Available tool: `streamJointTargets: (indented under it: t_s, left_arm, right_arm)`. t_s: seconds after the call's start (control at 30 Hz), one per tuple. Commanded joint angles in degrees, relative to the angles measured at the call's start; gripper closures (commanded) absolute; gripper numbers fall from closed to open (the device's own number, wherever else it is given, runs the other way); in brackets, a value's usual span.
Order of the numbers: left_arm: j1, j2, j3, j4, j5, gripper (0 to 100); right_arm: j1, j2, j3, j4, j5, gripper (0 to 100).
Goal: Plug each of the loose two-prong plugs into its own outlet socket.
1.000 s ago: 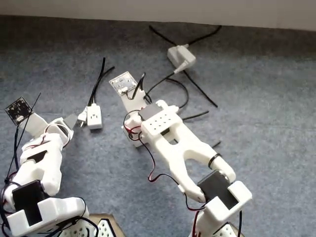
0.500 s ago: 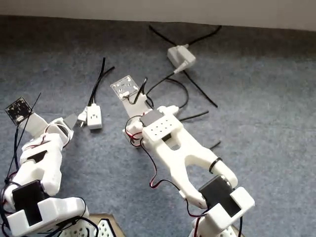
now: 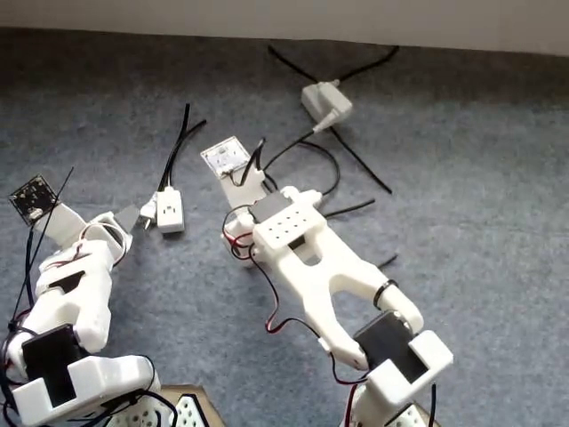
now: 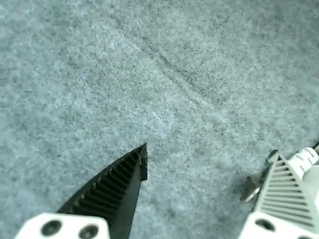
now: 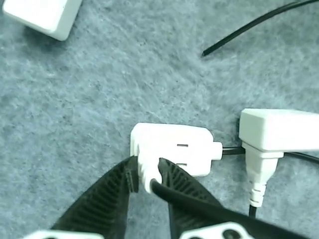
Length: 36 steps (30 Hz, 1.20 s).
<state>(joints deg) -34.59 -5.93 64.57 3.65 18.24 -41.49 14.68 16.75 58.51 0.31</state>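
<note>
One grey, carpet-covered bench (image 3: 480, 231) carries everything we see. Two white arms rise from its near edge: the left arm (image 3: 71, 294) at the near left corner, and the right arm (image 3: 307, 253) stretching toward the bench's middle. The left jaws stand wide apart and hold nothing, with a black finger (image 4: 119, 189) on one side and a pale finger (image 4: 281, 191) on the other. The right jaws are clamped on a white plug at one end of a white socket block (image 5: 174, 147), which lies flat on the carpet with two slots showing on its upper face. Just beside the socket block's other end lies a second white plug (image 5: 276, 130) with a ribbed collar, and a short piece of black lead shows between the two. Another white block (image 5: 40, 15) sits farther off on the carpet. Near the far edge, right of the middle, we find a white adapter (image 3: 324, 102) lying among crossed black cords (image 3: 356, 156). Left of the middle, just ahead of the left arm's tip, a white cord block (image 3: 170, 210) sends its black lead toward the far edge. Close against the pale finger lies a small white plug (image 4: 309, 160), its metal prongs (image 4: 251, 186) bare and in no socket.
</note>
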Motion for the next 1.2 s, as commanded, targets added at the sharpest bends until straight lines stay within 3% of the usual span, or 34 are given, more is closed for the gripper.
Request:
streamJointTargets:
  t_s: [0.0,0.23,0.67,0.9,1.17]
  left_arm:
    - [-1.9,-0.6,-0.7,1.0,0.1,64]
    - [-1.9,-0.6,-1.4,1.0,0.1,64]
    - [-0.5,-0.6,-1.4,1.0,0.1,64]
    - [-0.3,-0.6,-1.4,1.0,0.1,64]
    - [-0.3,-0.6,-1.4,1.0,0.1,64]
  right_arm:
    - [-0.8,6.3,-2.3,5.3,-0.7,99.0]
    - [-0.8,12.4,-10.1,11.1,-0.8,99.0]
    - [-0.8,13.3,-11.5,11.7,-0.6,98.5]
    - [-0.9,9.5,-11.6,11.9,-0.6,78.8]
    - [-1.1,5.8,-11.8,11.6,-0.6,78.6]
